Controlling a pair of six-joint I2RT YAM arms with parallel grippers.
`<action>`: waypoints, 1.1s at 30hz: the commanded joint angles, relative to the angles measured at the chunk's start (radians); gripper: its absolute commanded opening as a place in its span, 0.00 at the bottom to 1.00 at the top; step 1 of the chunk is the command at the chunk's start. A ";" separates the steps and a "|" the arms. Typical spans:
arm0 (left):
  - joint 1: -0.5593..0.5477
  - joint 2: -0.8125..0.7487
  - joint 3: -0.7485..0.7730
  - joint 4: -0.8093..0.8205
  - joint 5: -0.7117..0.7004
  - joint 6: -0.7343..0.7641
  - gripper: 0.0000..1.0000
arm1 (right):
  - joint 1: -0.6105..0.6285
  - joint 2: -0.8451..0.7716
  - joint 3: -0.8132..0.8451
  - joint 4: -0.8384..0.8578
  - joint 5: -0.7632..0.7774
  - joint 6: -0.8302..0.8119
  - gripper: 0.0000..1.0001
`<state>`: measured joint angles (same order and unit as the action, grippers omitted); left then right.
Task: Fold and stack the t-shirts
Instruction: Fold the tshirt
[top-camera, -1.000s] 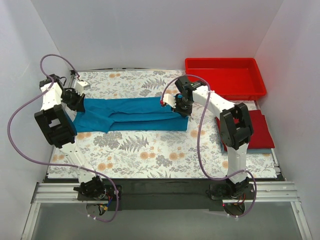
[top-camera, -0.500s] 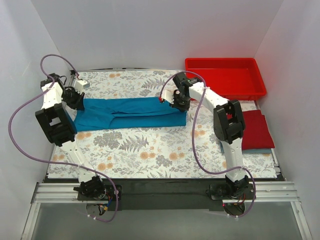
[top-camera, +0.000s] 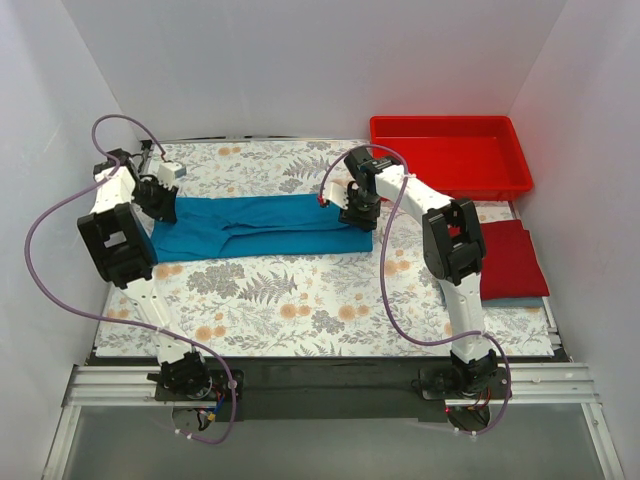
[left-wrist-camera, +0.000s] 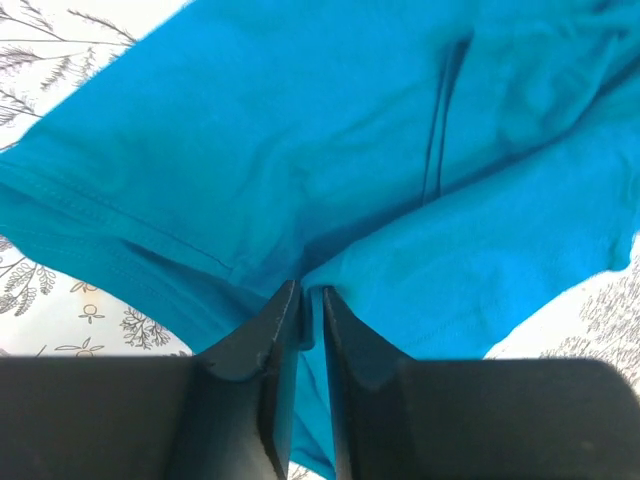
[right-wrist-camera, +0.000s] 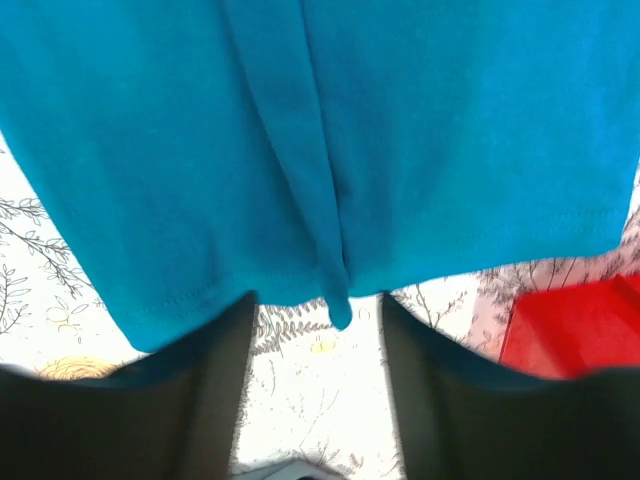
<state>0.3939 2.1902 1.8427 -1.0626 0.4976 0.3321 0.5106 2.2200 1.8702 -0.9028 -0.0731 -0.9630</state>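
Observation:
A teal-blue t-shirt (top-camera: 260, 225) lies folded into a long band across the far half of the table. My left gripper (top-camera: 165, 205) is at its left end, jaws nearly closed, with a pinch of teal cloth (left-wrist-camera: 300, 130) between the fingers (left-wrist-camera: 307, 292). My right gripper (top-camera: 357, 215) sits at the band's right end. It stands open (right-wrist-camera: 318, 305), and the hem of the teal cloth (right-wrist-camera: 320, 130) lies just past its fingertips, with only a small fold tip hanging between them. A folded red t-shirt (top-camera: 515, 260) rests at the right on a bluish one (top-camera: 505, 300).
A red plastic tray (top-camera: 445, 122) stands at the back right corner. White walls close in the table on the left, back and right. The flower-patterned table cover (top-camera: 300, 300) lies in front of the teal shirt.
My right gripper has opened and let go of the shirt's right end, shifting slightly left. The left arm has moved a little to the right, still pinching the left end.

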 joint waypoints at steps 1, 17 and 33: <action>-0.003 0.002 0.053 0.065 -0.005 -0.125 0.16 | -0.004 -0.003 0.044 -0.022 0.038 0.026 0.67; 0.118 -0.246 -0.201 0.102 0.033 -0.547 0.34 | 0.032 -0.092 -0.011 -0.042 -0.148 0.283 0.41; -0.188 -0.527 -0.654 0.400 -0.117 -0.627 0.43 | 0.040 -0.028 -0.124 -0.027 -0.218 0.376 0.34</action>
<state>0.2501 1.7267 1.2194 -0.7677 0.4717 -0.2634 0.5510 2.2047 1.7630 -0.9226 -0.2523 -0.6117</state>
